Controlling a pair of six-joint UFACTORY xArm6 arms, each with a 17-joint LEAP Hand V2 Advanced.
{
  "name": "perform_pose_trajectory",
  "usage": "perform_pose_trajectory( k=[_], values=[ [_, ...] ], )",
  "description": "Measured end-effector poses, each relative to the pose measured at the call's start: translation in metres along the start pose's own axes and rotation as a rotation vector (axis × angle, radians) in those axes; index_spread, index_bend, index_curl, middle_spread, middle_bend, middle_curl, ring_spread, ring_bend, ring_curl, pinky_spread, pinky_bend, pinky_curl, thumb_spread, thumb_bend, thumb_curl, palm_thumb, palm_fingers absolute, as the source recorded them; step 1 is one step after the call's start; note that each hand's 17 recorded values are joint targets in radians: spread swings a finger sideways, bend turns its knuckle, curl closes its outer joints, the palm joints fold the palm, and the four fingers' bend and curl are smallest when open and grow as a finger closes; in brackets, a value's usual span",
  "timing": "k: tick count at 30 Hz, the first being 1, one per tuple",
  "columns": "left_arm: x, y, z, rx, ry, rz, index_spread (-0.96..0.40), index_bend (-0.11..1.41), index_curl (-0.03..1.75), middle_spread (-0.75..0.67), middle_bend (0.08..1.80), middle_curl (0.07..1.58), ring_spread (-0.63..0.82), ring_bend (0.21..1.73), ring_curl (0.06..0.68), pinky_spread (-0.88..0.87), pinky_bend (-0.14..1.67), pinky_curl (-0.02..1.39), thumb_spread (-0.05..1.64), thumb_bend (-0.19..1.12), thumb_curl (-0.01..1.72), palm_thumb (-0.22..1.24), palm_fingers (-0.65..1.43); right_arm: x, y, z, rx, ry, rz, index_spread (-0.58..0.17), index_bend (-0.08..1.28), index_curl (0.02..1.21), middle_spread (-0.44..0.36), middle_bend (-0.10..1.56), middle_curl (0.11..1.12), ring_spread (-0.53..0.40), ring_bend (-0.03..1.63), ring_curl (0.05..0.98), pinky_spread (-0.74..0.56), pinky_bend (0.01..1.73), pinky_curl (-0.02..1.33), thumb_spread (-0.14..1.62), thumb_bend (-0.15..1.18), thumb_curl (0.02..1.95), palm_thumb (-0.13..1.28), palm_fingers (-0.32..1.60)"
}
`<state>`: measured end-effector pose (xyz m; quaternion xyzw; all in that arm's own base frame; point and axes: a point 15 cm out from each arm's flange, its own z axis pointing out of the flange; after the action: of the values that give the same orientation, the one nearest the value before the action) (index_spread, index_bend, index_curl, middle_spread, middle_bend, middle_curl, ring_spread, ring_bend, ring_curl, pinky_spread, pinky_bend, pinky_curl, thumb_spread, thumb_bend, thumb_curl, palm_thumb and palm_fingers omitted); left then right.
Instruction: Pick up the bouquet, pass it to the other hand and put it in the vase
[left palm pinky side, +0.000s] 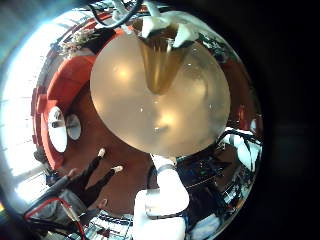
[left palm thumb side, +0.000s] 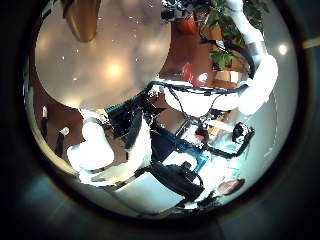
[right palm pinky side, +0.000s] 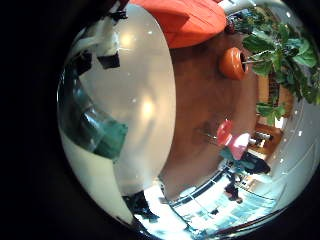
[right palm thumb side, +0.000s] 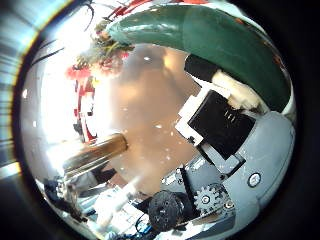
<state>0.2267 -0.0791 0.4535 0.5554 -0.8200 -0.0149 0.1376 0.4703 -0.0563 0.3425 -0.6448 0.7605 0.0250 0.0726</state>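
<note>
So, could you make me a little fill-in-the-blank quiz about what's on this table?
The tall tapered shiny vase stands on a glossy ___ table. The wrapped bouquet of flowers lies close to the palm of the robot's ___ hand. No flowers are in the ___ yet.
Missing words: round; right; vase.

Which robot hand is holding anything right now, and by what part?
Right robot hand holds the bouquet by its wrapped stems; left robot hand holds nothing.
</note>
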Motion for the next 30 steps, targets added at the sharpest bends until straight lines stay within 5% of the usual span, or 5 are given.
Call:
perform_pose_trajectory(
  k=[14, 22, 30],
  values=[
    [0.030, -0.017, -0.042, 0.148, 0.146, 0.030, 0.06, 0.18, 0.35, 0.39, 0.20, 0.34, 0.55, 0.47, 0.199, 0.53, 0.18, 0.28, 1.09, -0.02, 0.33, 0.35, 0.16, -0.017, 0.013, -0.118, 0.257, -0.482, -0.015, -0.315, 1.03, 1.10, -0.163, 1.31, 0.95, -0.201, 1.39, 0.793, -0.16, 1.40, 0.62, 0.92, 0.05, 0.98, 1.18, 1.12],
    [0.051, -0.032, -0.076, 0.257, 0.298, 0.054, 0.09, 0.18, 0.36, 0.37, 0.20, 0.35, 0.54, 0.47, 0.198, 0.53, 0.18, 0.27, 1.09, -0.02, 0.32, 0.35, 0.17, -0.044, 0.030, -0.159, 0.302, -0.845, -0.160, -0.298, 1.05, 1.09, -0.151, 1.33, 0.92, -0.196, 1.39, 0.787, -0.16, 1.37, 0.67, 0.92, 0.04, 1.05, 1.16, 1.12],
    [0.070, -0.057, -0.108, 0.349, 0.453, 0.091, 0.11, 0.17, 0.35, 0.37, 0.20, 0.35, 0.54, 0.48, 0.201, 0.51, 0.19, 0.27, 1.09, -0.03, 0.32, 0.33, 0.18, -0.074, 0.058, -0.162, 0.222, -1.200, -0.279, -0.287, 1.05, 1.08, -0.146, 1.35, 0.89, -0.194, 1.41, 0.782, -0.17, 1.35, 0.71, 0.92, 0.03, 1.11, 1.16, 1.12]
  ],
)
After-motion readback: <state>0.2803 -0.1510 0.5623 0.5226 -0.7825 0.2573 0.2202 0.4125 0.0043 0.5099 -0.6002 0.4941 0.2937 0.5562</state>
